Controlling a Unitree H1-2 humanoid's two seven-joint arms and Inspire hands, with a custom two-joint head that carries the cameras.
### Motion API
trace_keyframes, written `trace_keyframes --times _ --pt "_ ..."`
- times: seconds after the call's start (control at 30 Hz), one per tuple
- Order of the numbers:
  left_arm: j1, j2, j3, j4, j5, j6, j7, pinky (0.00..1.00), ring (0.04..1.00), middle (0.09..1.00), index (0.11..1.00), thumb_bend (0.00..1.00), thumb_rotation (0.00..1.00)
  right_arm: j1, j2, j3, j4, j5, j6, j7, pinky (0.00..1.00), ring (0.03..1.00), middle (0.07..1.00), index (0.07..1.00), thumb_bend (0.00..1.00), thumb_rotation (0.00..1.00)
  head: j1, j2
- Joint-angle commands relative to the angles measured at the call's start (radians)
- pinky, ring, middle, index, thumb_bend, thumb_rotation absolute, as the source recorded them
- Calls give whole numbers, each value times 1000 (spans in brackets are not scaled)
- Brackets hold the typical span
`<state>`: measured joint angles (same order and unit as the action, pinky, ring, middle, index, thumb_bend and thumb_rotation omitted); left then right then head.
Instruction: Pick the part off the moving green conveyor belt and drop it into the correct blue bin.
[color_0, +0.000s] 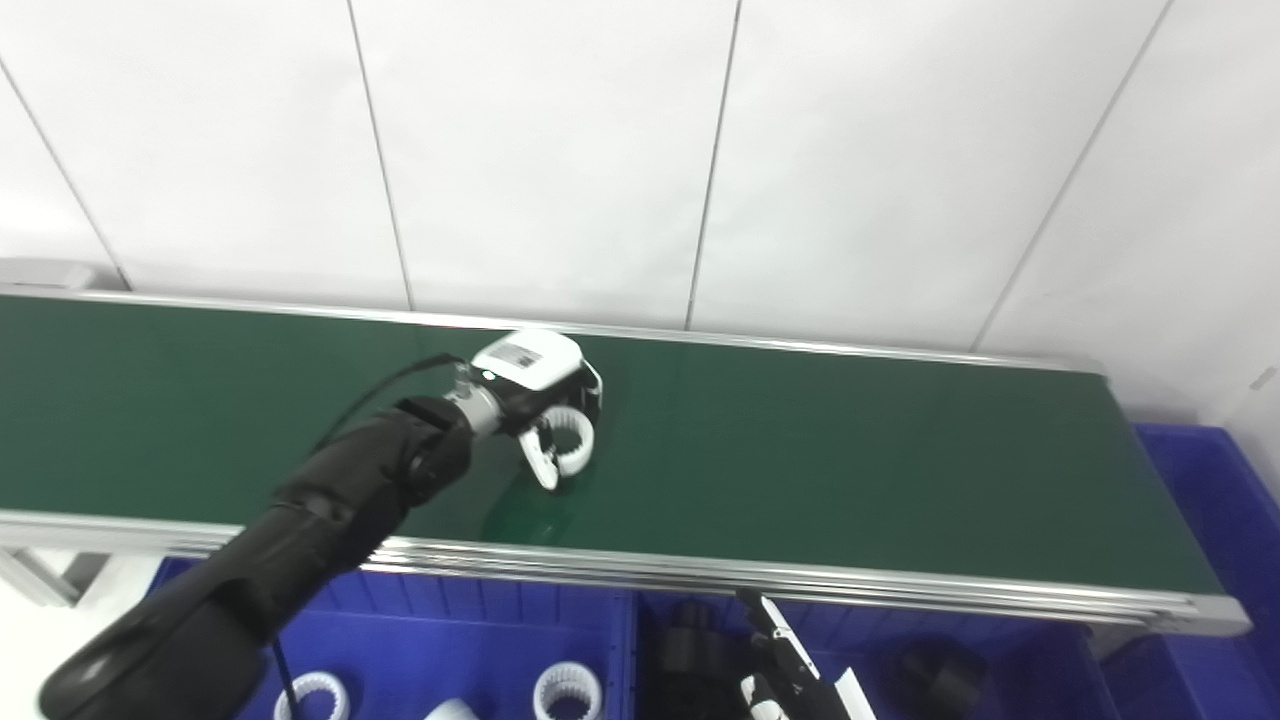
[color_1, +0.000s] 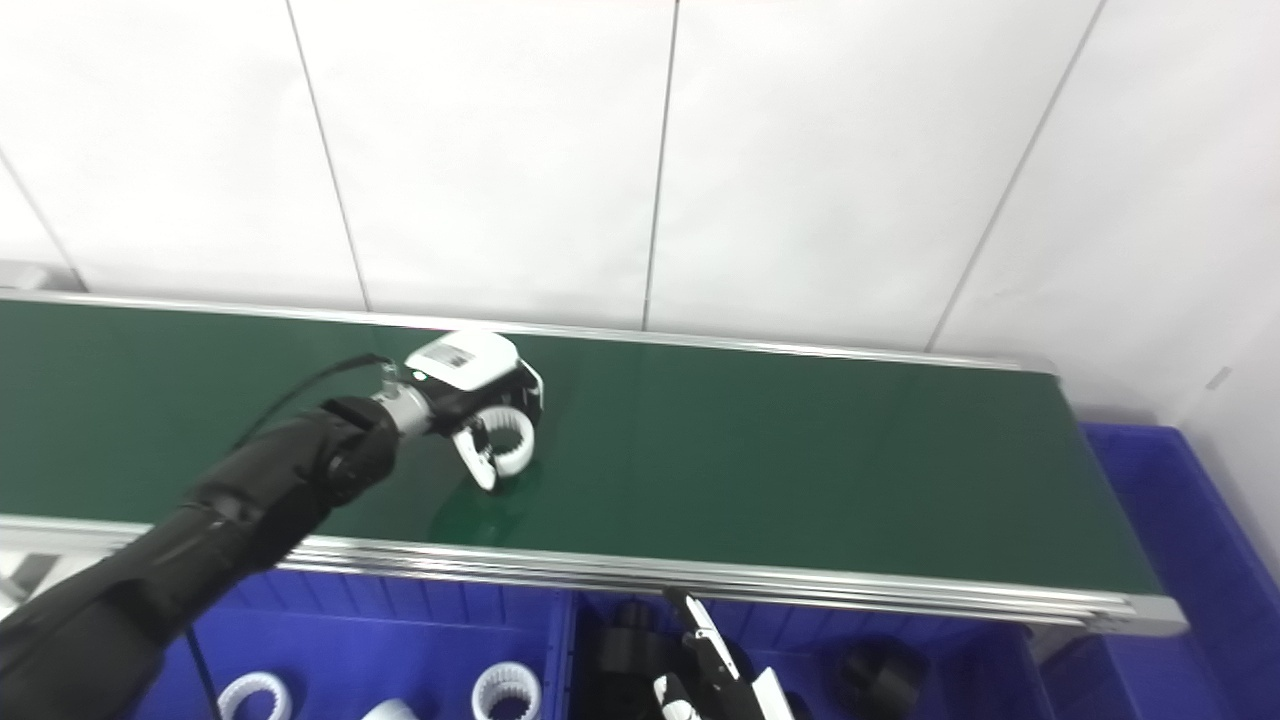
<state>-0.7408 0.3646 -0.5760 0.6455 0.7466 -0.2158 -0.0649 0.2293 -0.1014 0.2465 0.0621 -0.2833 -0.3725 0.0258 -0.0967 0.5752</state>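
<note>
A white toothed ring (color_0: 574, 442) is held over the middle of the green conveyor belt (color_0: 850, 460), well above its surface. My left hand (color_0: 535, 395) reaches over the belt from the lower left. Its thumb and fingers (color_0: 541, 462) are curled around the ring, with the white back of the hand above it. The same ring (color_1: 508, 441) and left hand (color_1: 470, 385) show in the right eye view. My right hand (color_0: 790, 675) is low at the bottom edge over the bins, only partly in view, fingers extended and holding nothing.
Blue bins line the belt's near side. The left bin (color_0: 480, 620) holds white rings (color_0: 567, 690), and the middle bin (color_0: 1000, 650) holds black parts (color_0: 692, 650). Another blue bin (color_0: 1220, 500) stands past the belt's right end. A white panelled wall runs behind.
</note>
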Motion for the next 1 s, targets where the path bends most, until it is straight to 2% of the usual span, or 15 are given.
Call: trace_keyframes --times 0.0,0.17,0.27,0.53,0.57,0.6,0.63,0.73,0.83,0.87,0.97 --pt "-12 14 47 -99 -45 19 -43 225 436 523 470 501 0 -7 6 -3 -24 9 -4 2 916 957 978 957 321 961 2 1" --pt "54 46 133 -276 -95 74 -121 239 440 519 474 501 0 -15 5 -2 -12 2 -9 3 926 956 976 959 328 969 5 5" --pt "83 62 177 -332 -131 67 -143 276 448 513 474 501 0 -19 7 -3 -8 2 -7 3 926 955 975 959 335 969 1 11" --pt "165 83 269 -468 -216 73 -211 281 442 519 473 499 0 -28 8 -4 3 -8 -14 -1 929 957 975 957 327 953 -17 27" --pt "179 85 279 -487 -222 76 -214 284 443 519 474 499 0 -27 9 -4 -3 -11 -6 0 930 958 975 957 327 950 -27 44" --pt "189 86 285 -500 -224 78 -216 298 447 515 472 499 0 -26 10 -4 -9 -13 1 1 931 960 977 958 331 956 -27 44" --pt "211 86 296 -526 -234 85 -220 305 450 514 472 499 0 -25 13 -4 -17 -12 9 3 932 961 979 959 333 959 -41 64" --pt "259 82 319 -575 -256 86 -227 309 445 511 477 499 0 -31 19 -3 -25 -6 23 8 934 964 979 961 321 961 -54 73" --pt "308 76 331 -597 -274 70 -219 299 439 510 479 500 0 -45 21 -1 -21 -16 37 11 947 974 985 964 330 978 -76 98" --pt "319 75 333 -601 -275 66 -218 303 440 508 478 500 0 -49 23 0 -22 -17 43 12 948 974 985 964 339 983 -89 122" --pt "343 69 339 -603 -299 71 -230 327 447 508 471 500 0 -62 29 -2 -25 -14 51 13 947 969 980 962 336 987 -120 155"
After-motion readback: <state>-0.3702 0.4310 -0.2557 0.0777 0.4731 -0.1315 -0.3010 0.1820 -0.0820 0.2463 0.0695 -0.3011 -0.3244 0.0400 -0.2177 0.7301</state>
